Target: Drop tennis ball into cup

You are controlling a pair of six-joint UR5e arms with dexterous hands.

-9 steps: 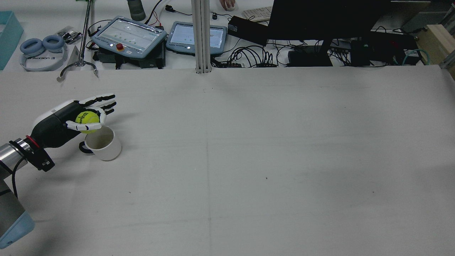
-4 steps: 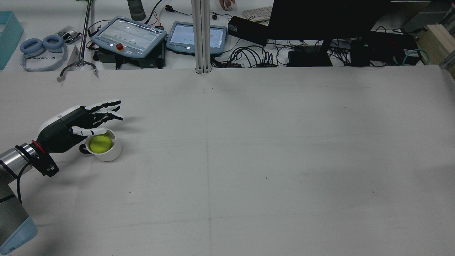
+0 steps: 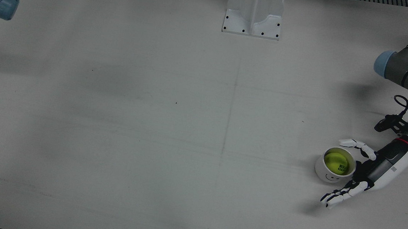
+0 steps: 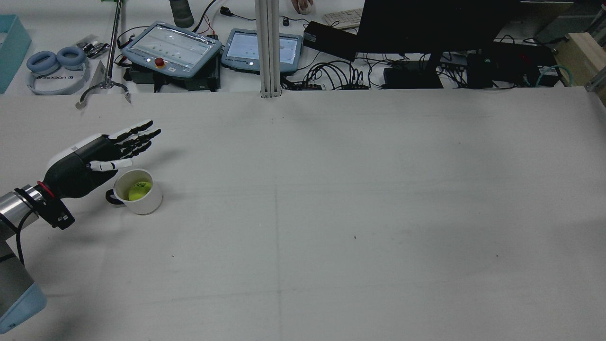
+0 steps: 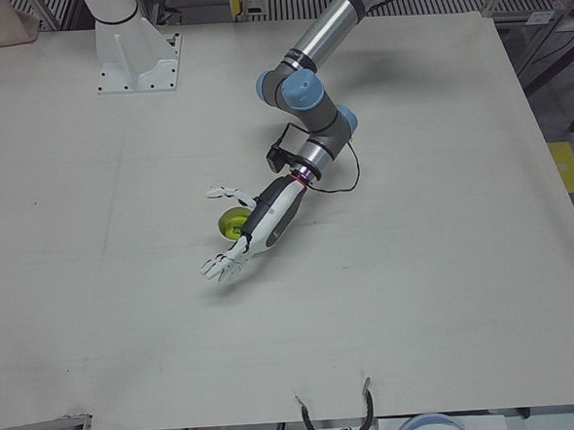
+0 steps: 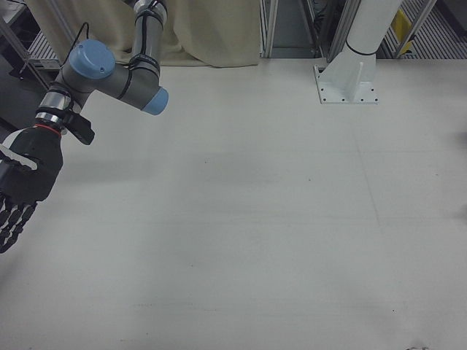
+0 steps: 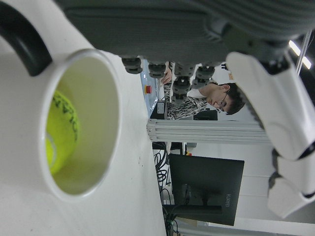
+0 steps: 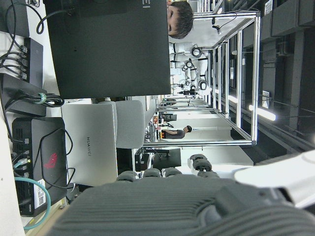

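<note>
The yellow tennis ball (image 4: 139, 190) lies inside the white mug (image 4: 144, 202), which stands upright at the table's left side in the rear view. My left hand (image 4: 102, 151) is just beside the mug, fingers spread and straight, holding nothing. The front view shows the ball (image 3: 339, 162) in the mug (image 3: 326, 175) with the left hand (image 3: 372, 171) beside it. The left hand view looks into the mug (image 7: 110, 123) at the ball (image 7: 59, 132). My right hand (image 6: 22, 189) hangs open above the table's far side, away from the mug.
The post's white base plate (image 3: 253, 15) stands at the middle of the robot's edge of the table. Beyond the far edge lie teach pendants (image 4: 173, 47), headphones (image 4: 54, 68), cables and a black monitor (image 4: 426, 23).
The left hand let go of the tennis ball, which dropped into the mug and settled. The hand's fingers straightened and it has lifted slightly.
</note>
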